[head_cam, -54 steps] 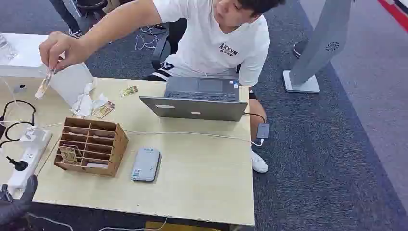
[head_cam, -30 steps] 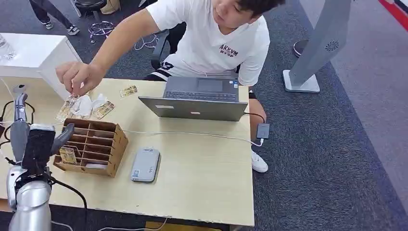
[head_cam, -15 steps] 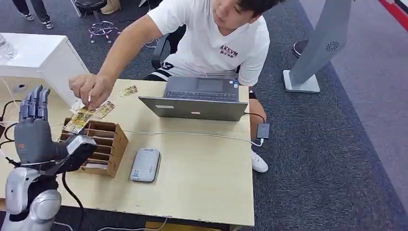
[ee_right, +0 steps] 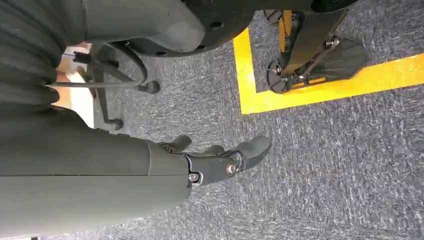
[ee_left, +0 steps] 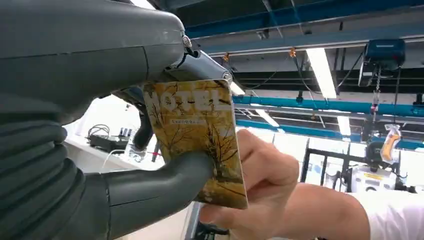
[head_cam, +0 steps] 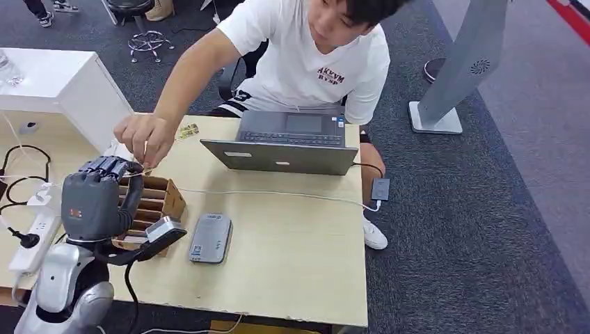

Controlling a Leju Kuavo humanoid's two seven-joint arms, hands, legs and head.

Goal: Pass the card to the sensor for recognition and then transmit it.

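1. The left hand [head_cam: 97,198], at the lower left of the head view, has its fingers curled; in the left wrist view its thumb [ee_left: 165,182] presses a yellow hotel card [ee_left: 200,137] against its fingers.
2. A person's hand [ee_left: 260,185] holds the same card from the other side, so whose grip carries it is hard to tell.
3. The right hand [ee_right: 220,160] hangs over grey carpet, fingers loosely apart, holding nothing.
4. A cardboard slot organizer [head_cam: 163,198] sits just behind the left hand.
5. A grey card reader [head_cam: 211,238] lies on the table [head_cam: 292,257], right of the organizer.
6. An open laptop [head_cam: 289,142] stands at upper centre.
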